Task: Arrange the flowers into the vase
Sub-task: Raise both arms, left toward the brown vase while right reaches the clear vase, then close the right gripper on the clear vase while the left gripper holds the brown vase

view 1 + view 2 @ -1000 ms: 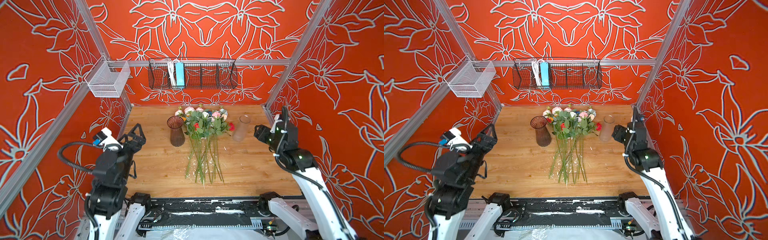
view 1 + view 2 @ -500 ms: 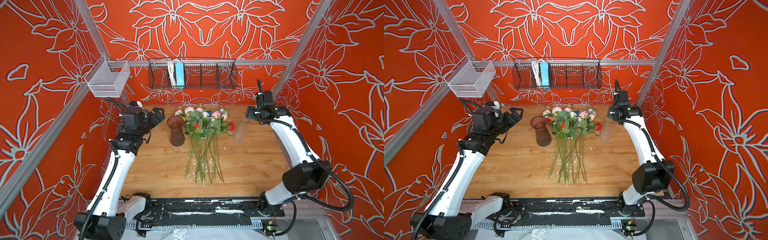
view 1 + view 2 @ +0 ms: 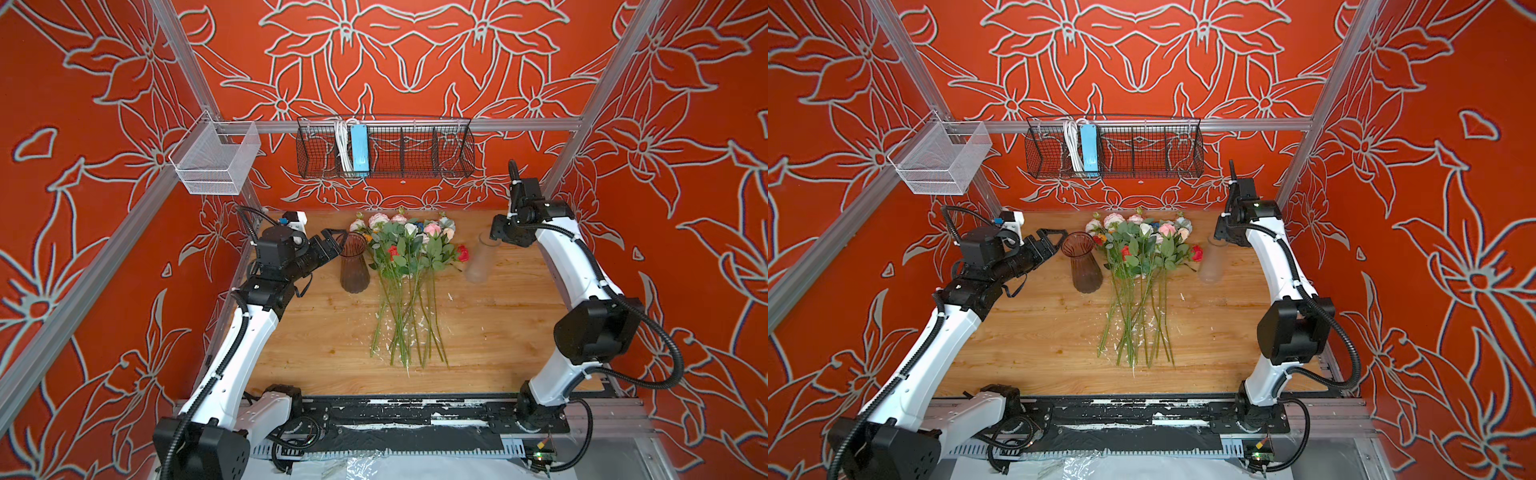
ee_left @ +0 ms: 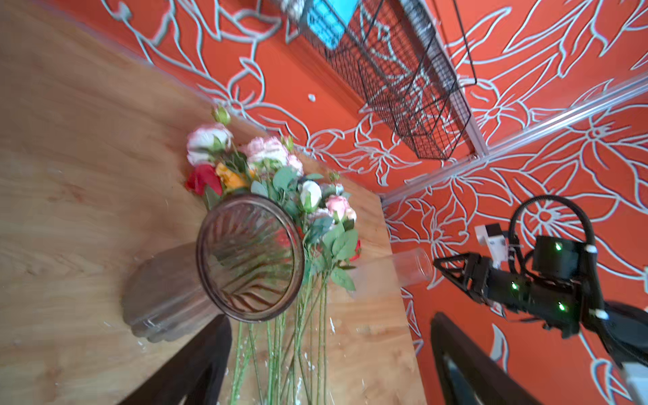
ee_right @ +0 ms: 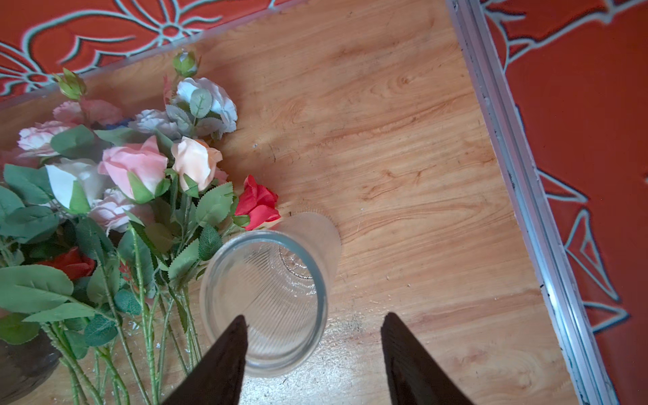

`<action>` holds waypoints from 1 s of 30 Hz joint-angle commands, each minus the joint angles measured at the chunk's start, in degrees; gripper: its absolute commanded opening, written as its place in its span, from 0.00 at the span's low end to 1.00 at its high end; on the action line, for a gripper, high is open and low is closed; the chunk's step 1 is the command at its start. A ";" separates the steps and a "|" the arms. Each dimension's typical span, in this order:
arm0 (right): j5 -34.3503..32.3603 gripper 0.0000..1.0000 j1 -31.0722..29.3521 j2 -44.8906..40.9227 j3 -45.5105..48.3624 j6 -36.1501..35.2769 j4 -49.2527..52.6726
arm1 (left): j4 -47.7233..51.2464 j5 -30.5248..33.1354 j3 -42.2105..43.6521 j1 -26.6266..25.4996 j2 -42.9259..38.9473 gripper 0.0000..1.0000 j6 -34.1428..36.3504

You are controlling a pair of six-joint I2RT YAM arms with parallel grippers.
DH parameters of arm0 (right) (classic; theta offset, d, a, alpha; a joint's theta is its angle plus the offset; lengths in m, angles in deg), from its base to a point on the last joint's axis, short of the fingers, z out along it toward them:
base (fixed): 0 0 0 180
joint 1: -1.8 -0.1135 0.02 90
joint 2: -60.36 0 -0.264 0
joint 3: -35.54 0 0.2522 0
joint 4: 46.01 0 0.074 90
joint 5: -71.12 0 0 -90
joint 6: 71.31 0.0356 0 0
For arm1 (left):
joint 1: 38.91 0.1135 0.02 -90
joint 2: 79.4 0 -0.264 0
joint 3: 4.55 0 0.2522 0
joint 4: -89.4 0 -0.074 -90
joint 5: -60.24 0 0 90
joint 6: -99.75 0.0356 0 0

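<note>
We see the flowers lying flat on the tabletop. On their left-arm side stand a brown vase and, just past it, the left end effector, wide and empty. On their other side stands a clear vase, with the right end effector above it, parted and empty.

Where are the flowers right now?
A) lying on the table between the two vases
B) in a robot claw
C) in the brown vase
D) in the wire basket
A: the flowers lie flat on the wooden table, brown vase on one side, clear vase on the other, both vases empty.
</note>
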 commanded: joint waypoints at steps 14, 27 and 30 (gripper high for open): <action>-0.33 0.51 -0.09 5.77 -4.03 1.85 3.60 | -5.60 -5.43 0.63 -0.11 -4.83 0.90 0.27; 0.80 0.17 0.87 3.92 1.91 1.31 0.82 | -4.09 -4.65 -0.23 -0.11 -5.20 0.92 2.28; 2.51 0.07 0.94 3.06 2.83 1.19 0.43 | -5.14 -6.38 -0.18 -0.13 -5.20 0.93 2.52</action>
